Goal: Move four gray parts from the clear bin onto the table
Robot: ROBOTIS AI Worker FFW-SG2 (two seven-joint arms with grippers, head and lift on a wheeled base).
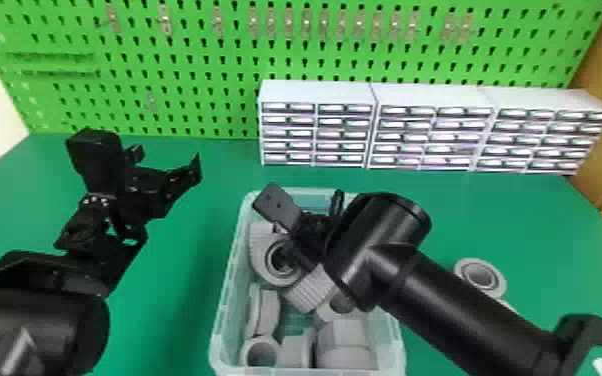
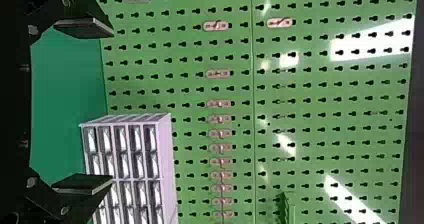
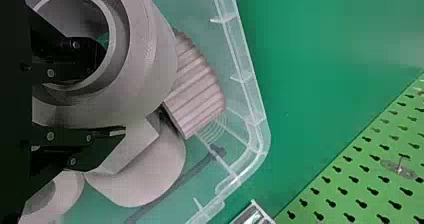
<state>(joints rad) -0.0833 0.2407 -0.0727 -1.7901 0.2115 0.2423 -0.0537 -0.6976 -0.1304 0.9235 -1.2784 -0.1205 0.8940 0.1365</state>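
A thick-walled gray ring [image 3: 152,64] sits pinched between the right gripper's [image 1: 269,225] fingers, one inside its hole. The left gripper [image 1: 167,161] gapes wide, empty.

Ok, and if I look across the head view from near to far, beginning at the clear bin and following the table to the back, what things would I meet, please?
Clear bin → row of drawer cabinets → green pegboard.
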